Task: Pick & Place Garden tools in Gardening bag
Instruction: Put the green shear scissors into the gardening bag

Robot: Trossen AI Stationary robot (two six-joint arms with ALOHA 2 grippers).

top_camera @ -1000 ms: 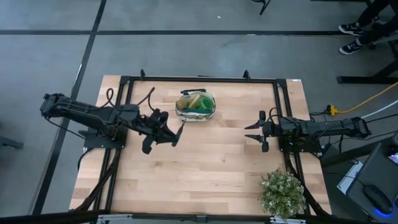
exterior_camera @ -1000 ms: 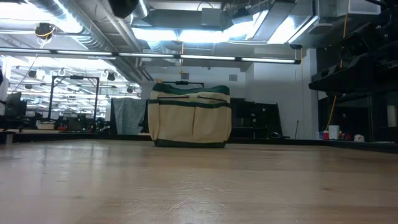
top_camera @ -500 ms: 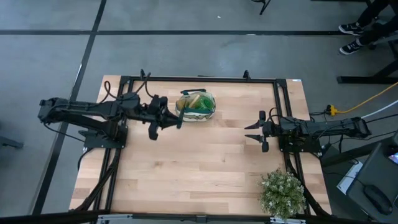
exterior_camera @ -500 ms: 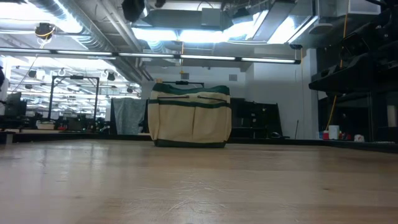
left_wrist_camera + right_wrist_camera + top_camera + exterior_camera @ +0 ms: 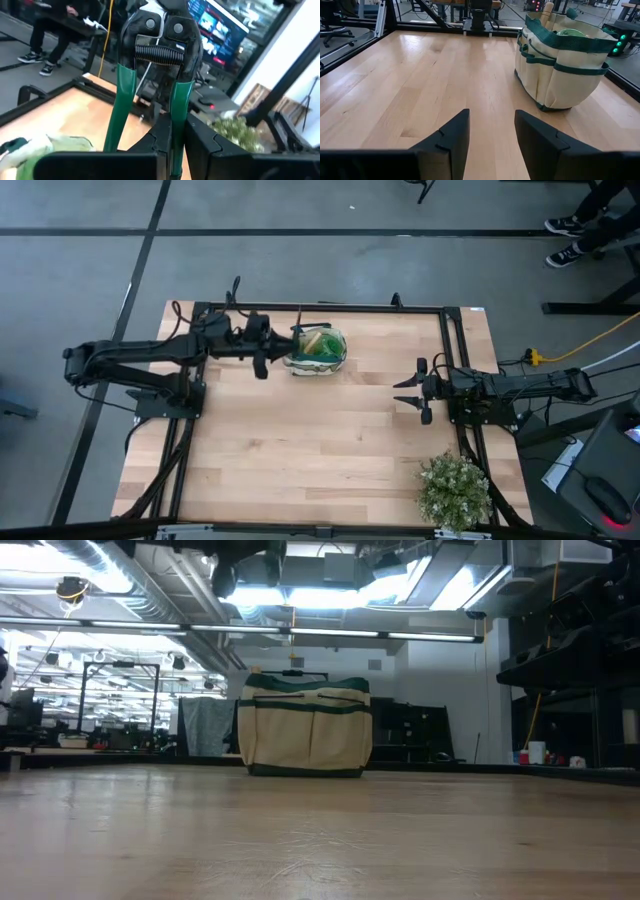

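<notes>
My left gripper (image 5: 280, 348) is raised at the left rim of the gardening bag (image 5: 315, 350), shut on the pruning shears (image 5: 160, 55), which have a black head and green handles. It shows dark at the top of the low view (image 5: 240, 565), above the cream, green-trimmed bag (image 5: 305, 725). The bag stands on its base near the table's far edge with a wooden handle and green things inside; it also shows in the left wrist view (image 5: 30, 147). My right gripper (image 5: 412, 395) is open and empty at the table's right side, pointing left across the table, past the near side of the bag (image 5: 560, 65). My left gripper pinches one green handle of the shears (image 5: 176, 117) between its two fingers; the other handle (image 5: 120, 100) stands free beside them. The shears stick out beyond the fingertips, head farthest from the gripper, lifted clear of the table.
A bushy potted plant (image 5: 455, 488) stands at the table's near right corner. The wooden table top (image 5: 320, 440) between the arms is bare. Black frame rails (image 5: 320, 307) run along the table's far and side edges. A person's feet (image 5: 565, 240) show beyond the far right.
My left gripper has swung toward the table's far edge and up to the bag's left rim, carrying the pruning shears clear of the table. In the low view it has come in along the top toward the bag. My right gripper has kept still.
</notes>
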